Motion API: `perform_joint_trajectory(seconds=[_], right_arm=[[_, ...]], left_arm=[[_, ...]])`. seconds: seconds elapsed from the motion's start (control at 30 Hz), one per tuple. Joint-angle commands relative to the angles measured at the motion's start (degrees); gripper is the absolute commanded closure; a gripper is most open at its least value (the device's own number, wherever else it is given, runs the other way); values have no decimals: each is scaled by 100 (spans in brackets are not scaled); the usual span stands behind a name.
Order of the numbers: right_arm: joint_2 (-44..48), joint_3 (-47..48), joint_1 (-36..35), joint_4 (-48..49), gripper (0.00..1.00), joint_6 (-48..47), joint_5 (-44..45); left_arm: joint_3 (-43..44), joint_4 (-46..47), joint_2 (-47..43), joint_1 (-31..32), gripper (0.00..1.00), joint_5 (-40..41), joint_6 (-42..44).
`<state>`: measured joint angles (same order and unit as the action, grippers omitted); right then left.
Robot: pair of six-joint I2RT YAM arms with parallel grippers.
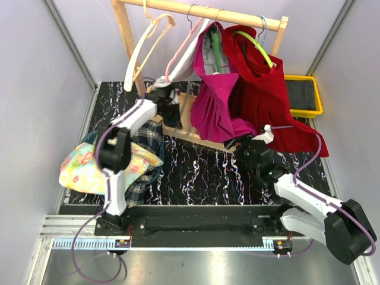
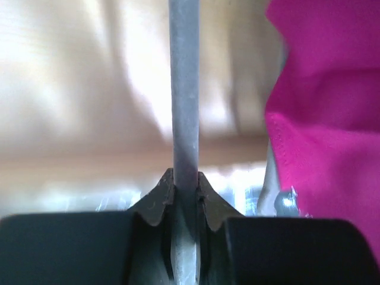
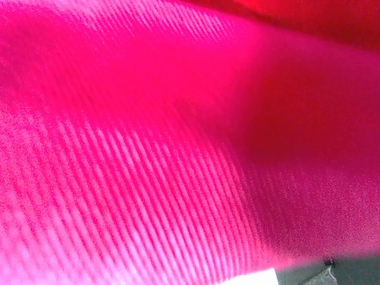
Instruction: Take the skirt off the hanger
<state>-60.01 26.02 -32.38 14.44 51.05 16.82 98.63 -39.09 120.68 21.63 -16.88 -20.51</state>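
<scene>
Step in hand, as judged: securing the hanger before the skirt is stripped off it. Left gripper (image 2: 185, 178) is pinched tight on a grey rod (image 2: 185, 89), taken to be a hanger arm, just beside the magenta skirt (image 1: 217, 107). The skirt hangs from the rack (image 1: 237, 16) at the far edge of the table (image 1: 196, 172), mid-rail, touching a red skirt (image 1: 279, 107). Right gripper (image 1: 244, 144) sits at the magenta hem with jaws wide. Its camera shows only cloth, so contact cannot be confirmed. Next move calls for the right jaws to close on fabric and draw it downward while the left steadies the hanger.
</scene>
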Motion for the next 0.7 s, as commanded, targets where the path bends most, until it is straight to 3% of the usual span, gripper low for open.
perform_joint_trajectory(seconds=[0.0,0.37,0.53,0.67], right_arm=[[419,315,13,51,6,-200,-47],[745,1264,-681,-108,4,-314,-504],[806,1599,-989,-336,3,-253,-293],[973,1731,-1104,-590,2,-235,-127]], left_arm=[[-580,-667,-1853,-404,100,-395,213],[-1626,-3172,-4428,-836,100,273,2225],[-1795,-3702,-5053,-818,100,502,3202],[-1251,-4508,-4827,-582,100,133,3940]])
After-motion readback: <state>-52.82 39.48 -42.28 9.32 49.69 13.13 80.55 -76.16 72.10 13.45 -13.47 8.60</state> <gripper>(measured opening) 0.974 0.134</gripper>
